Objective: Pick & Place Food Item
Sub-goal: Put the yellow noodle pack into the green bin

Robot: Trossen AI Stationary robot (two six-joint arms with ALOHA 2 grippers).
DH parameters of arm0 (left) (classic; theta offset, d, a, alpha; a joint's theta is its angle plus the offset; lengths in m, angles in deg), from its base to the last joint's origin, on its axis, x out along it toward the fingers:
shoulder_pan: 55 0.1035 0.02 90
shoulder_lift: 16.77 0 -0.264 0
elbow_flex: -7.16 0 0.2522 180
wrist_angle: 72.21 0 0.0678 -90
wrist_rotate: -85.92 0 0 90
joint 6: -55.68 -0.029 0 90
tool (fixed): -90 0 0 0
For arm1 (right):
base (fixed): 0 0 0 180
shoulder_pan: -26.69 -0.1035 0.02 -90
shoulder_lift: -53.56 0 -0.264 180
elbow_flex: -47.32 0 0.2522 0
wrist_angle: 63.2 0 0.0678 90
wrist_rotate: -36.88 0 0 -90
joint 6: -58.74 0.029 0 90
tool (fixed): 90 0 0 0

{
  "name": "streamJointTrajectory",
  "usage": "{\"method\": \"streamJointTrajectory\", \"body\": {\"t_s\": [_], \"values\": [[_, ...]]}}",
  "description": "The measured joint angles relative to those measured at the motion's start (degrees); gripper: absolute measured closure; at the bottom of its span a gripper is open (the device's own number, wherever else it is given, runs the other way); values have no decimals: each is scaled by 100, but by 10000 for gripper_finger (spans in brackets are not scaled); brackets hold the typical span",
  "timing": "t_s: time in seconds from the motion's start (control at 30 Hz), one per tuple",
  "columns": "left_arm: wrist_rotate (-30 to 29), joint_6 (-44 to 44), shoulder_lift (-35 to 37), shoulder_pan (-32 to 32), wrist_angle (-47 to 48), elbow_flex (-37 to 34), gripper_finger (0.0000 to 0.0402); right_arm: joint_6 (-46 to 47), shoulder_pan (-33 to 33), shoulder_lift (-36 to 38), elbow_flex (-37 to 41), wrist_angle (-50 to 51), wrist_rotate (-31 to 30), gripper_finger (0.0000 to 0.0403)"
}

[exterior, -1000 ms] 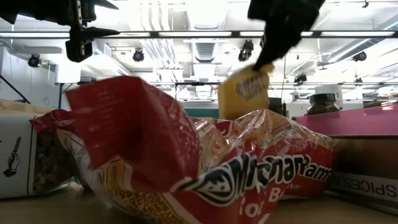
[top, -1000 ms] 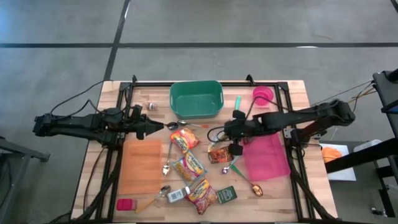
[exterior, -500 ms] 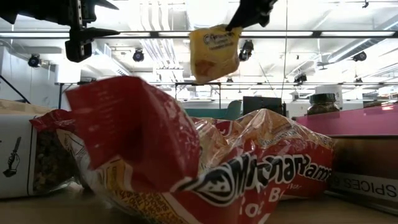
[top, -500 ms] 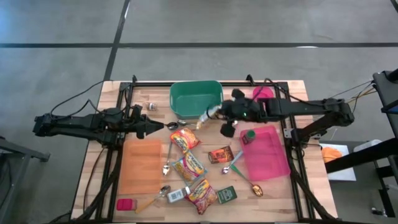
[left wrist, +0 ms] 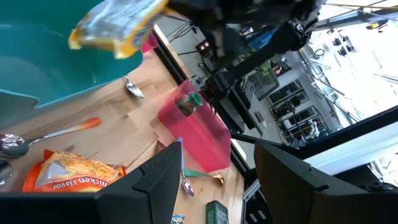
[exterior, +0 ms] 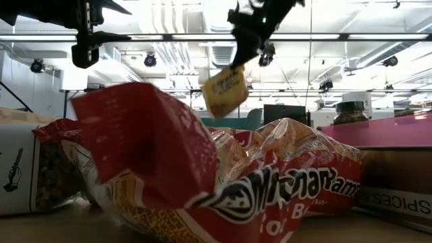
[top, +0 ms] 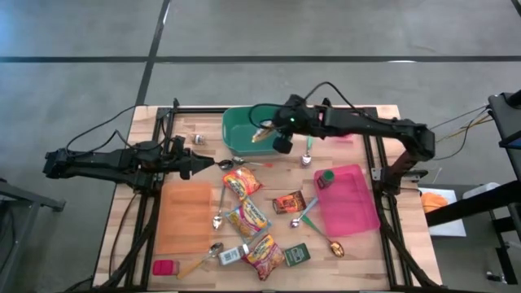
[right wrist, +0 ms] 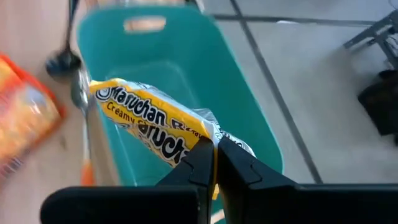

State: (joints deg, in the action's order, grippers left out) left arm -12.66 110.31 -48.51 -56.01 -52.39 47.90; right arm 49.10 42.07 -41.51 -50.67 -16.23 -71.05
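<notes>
At the near edge of the bench [top: 189, 236] lie loose red noodle packets [top: 264, 254], spoons [top: 218, 220], a small green box [top: 297, 255] and a white carton [top: 230, 255], none of them in a container. Farther back, a pink tray [top: 350, 203] on the right side carries a small green-capped jar [top: 326, 176] at its rear corner. At the back stands the green bin [top: 244, 138]; its inside looks bare. The right gripper [top: 269, 129] hangs above the bin's right half with its fingers pinched tight on the edge of a yellow noodle packet [right wrist: 149, 127], which dangles below the fingers over the bin's open top, clear of its floor. The left gripper [top: 213, 164] waits partly open and holding nothing, above the bench just left of the bin's near corner. A pink cup [top: 343, 124] sits at the rear right.
</notes>
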Motion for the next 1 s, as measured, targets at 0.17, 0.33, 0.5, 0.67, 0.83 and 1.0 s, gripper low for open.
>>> {"method": "streamJointTrajectory", "body": {"t_s": [0.17, 0.33, 0.5, 0.67, 0.83, 1.0], "values": [[0, -11, 0, 1, 2, 0, 197, -1189, 170, -327, 0, 51, 163, 392], [0, -13, 0, 0, 4, 0, 197, -2264, 189, -562, 4, 88, 148, 392], [0, -13, 0, 1, 4, 0, 197, -3252, 194, -735, 4, 94, 18, 392], [0, -13, 0, 0, 22, 0, 197, -3629, 256, -820, 11, 112, -553, 392], [0, -11, 0, -1, 24, 0, 197, -3649, 449, -818, 11, 113, -626, 392], [0, 31, 0, 1, 26, 0, 197, -3709, 587, -812, 11, 168, -568, 392]]}}
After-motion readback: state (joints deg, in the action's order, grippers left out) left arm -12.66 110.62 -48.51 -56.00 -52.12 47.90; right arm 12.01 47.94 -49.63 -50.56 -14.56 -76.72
